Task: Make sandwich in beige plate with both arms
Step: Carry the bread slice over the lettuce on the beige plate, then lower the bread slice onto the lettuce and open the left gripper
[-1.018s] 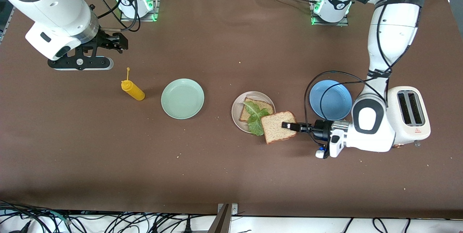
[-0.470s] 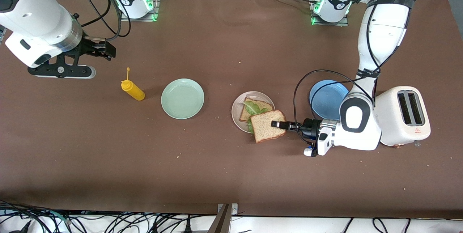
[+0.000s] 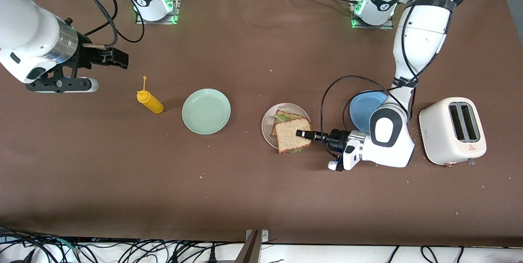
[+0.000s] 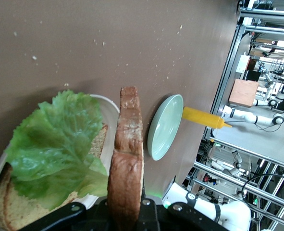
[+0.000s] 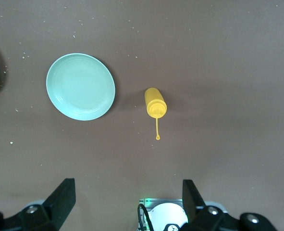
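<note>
Two pincers show: the left pincer (image 3: pixel 301 134) is clenched on the top bread slice (image 3: pixel 291 134), held flat over the lettuce (image 4: pixel 55 149) and lower slice (image 4: pixel 12 207) on the beige plate (image 3: pixel 267 126). The right pincer (image 3: pixel 116 57) hangs released over the desk (image 3: pixel 253 59) near the yellow bottle (image 3: pixel 149 101). No writing is legible.

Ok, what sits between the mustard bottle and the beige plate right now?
Only the mint-green plate, empty, lies between the mustard bottle and the beige plate; the front view shows bare brown table on either side of it.
</note>
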`<state>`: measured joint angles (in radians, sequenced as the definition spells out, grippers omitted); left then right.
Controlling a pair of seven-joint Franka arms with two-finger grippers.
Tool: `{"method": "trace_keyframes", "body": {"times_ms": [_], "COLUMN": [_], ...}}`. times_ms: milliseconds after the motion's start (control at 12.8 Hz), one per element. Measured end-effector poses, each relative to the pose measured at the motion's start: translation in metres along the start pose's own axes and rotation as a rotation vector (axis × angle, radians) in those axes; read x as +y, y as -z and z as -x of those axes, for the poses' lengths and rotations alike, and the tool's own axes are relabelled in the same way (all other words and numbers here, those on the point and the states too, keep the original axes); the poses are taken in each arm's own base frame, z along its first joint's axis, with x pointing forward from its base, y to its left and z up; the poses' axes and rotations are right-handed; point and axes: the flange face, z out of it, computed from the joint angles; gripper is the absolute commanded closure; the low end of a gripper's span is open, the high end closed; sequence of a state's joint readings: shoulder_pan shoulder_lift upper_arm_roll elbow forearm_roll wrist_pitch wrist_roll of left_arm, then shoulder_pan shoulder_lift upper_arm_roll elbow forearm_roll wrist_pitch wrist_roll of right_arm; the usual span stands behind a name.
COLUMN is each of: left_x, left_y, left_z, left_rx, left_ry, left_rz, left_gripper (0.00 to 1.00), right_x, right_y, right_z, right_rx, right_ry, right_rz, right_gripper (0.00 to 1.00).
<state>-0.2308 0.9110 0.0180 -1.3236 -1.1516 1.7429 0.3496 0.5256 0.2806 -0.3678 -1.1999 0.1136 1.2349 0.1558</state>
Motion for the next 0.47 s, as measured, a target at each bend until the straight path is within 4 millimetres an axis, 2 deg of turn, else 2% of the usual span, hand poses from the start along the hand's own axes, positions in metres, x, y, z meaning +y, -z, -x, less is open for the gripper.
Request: {"method": "trace_keyframes", "body": {"times_ms": [157, 392, 470], "left_x": [-0.015, -0.025, -0.025], "left_y": [-0.012, -0.024, -0.026], "left_z": [0.007, 0.013, 0.013], "left_rx": [-0.024, -0.046, -0.048], "left_ry": [-0.012, -0.019, -0.020], "left_rz": [-0.003, -0.004, -0.005], "left_gripper": [1.00, 1.00, 0.88], "right_x": [0.001, 0.001, 0.006], "right_y": [0.011, 0.008, 0.005], "right_z": [0.009, 0.007, 0.002], "right_rx": [0.015, 0.010, 0.014], "right_ry": [0.008, 0.004, -0.010], "right_rz": [-0.014, -0.006, 0.001], "right_gripper": [0.01, 0.01, 0.01]}}
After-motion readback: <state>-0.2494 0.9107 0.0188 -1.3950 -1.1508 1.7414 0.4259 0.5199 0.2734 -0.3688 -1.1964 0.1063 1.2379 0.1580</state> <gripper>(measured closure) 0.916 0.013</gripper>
